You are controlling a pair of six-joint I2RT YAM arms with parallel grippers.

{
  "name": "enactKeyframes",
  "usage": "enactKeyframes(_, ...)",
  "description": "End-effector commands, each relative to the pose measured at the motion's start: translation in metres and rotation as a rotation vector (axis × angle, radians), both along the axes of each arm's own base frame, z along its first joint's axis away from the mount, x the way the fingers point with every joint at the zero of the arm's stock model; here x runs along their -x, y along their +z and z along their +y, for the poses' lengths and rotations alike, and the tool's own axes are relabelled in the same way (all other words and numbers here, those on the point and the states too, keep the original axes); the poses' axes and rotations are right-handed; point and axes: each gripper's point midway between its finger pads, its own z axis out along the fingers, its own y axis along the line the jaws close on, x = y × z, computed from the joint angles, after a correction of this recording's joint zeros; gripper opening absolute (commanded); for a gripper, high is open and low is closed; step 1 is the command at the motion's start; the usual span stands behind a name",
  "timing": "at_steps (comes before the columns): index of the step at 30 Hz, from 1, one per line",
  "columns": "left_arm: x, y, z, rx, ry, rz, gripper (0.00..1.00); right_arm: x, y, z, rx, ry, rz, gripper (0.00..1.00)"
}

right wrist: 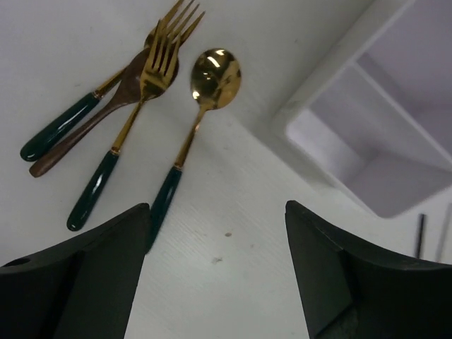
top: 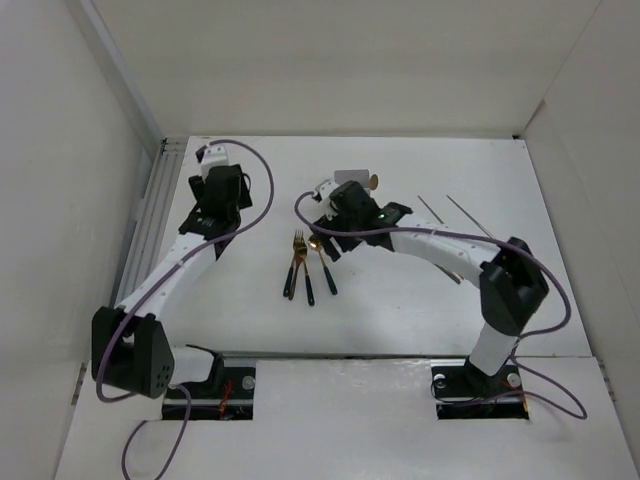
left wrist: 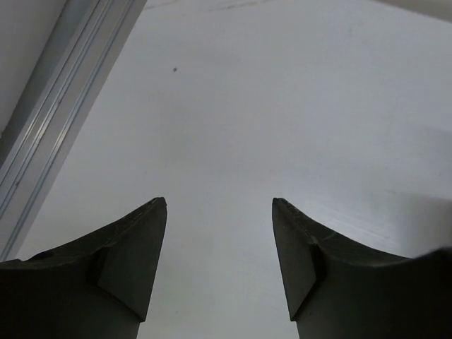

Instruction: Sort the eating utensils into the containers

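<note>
1. Gold heads on slim dark handles: a spoon [right wrist: 215, 70] and two forks [right wrist: 159, 63] lie flat on the counter [right wrist: 247, 282], on the open side of the white box [right wrist: 332, 131]. The spoon is nearest the box. The forks lie beyond it, overlapping each other and a brown handle [right wrist: 70, 152].
2. Thin chopsticks [right wrist: 420, 236] lie on the box's opposite side.
3. The right fingers [right wrist: 106, 268] are spread with nothing between them. They hover beside the box, over the spoon's handle end.
4. The left fingers [left wrist: 127, 261] are also spread and empty, over bare counter well away from the box.
5. The spoon looks stiff, light and polished, so it is probably slippery. It lies alone, which makes it the easier pick. A pinch across the handle just below the neck should hold it, while the bowl would likely slide. The overlapping forks may drag one another when lifted.
</note>
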Motion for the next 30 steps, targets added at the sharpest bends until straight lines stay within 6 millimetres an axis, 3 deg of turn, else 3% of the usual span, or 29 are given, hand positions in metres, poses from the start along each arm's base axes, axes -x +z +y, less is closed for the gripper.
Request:
enactKeyframes(1, 0.025, 0.017, 0.023, 0.042, 0.07, -0.072, 0.59, 0.02, -0.039, 0.014, 0.091, -0.065, 0.12, 0.81)
enactKeyframes(2, 0.029, 0.011, 0.028, 0.019, 0.078, -0.085, 0.59, 0.022, -0.042, 0.02, 0.08, -0.073, 0.128, 0.8)
enactKeyframes(4, 0.039, 0.016, 0.034, -0.055, 0.088, -0.128, 0.6, 0.038, -0.057, 0.033, 0.064, -0.054, 0.166, 0.77)
enactKeyframes(5, 0.042, 0.035, 0.029, -0.058, 0.082, -0.215, 0.62, 0.043, -0.071, 0.035, 0.085, -0.056, 0.19, 0.77)
enactKeyframes(6, 0.048, 0.024, 0.03, -0.083, 0.079, -0.209, 0.63, 0.041, -0.073, 0.039, 0.091, -0.065, 0.186, 0.75)
enactKeyframes(7, 0.051, 0.026, 0.034, -0.09, 0.093, -0.23, 0.63, 0.04, -0.074, 0.045, 0.099, -0.06, 0.18, 0.74)
enactKeyframes(8, 0.055, 0.031, 0.029, -0.088, 0.081, -0.255, 0.63, 0.041, -0.087, 0.046, 0.118, -0.082, 0.211, 0.72)
enactKeyframes(15, 0.069, 0.033, 0.02, -0.138, 0.045, -0.283, 0.68, 0.036, -0.105, 0.04, 0.153, -0.145, 0.209, 0.56)
enactKeyframes(19, 0.071, 0.031, 0.021, -0.139, 0.045, -0.282, 0.69, 0.037, -0.116, 0.03, 0.2, -0.188, 0.217, 0.38)
enactKeyframes(21, 0.071, 0.031, 0.021, -0.139, 0.045, -0.282, 0.69, 0.039, -0.122, 0.021, 0.225, -0.213, 0.216, 0.18)
enactKeyframes(23, 0.071, 0.031, 0.018, -0.137, 0.036, -0.282, 0.69, 0.04, -0.12, 0.016, 0.228, -0.241, 0.214, 0.0)
enactKeyframes(28, 0.068, 0.036, 0.012, -0.111, 0.009, -0.302, 0.69, 0.036, -0.1, 0.013, 0.205, -0.279, 0.177, 0.0)
enactKeyframes(30, 0.066, 0.036, 0.012, -0.128, 0.005, -0.299, 0.69, 0.035, -0.079, 0.014, 0.168, -0.278, 0.156, 0.0)
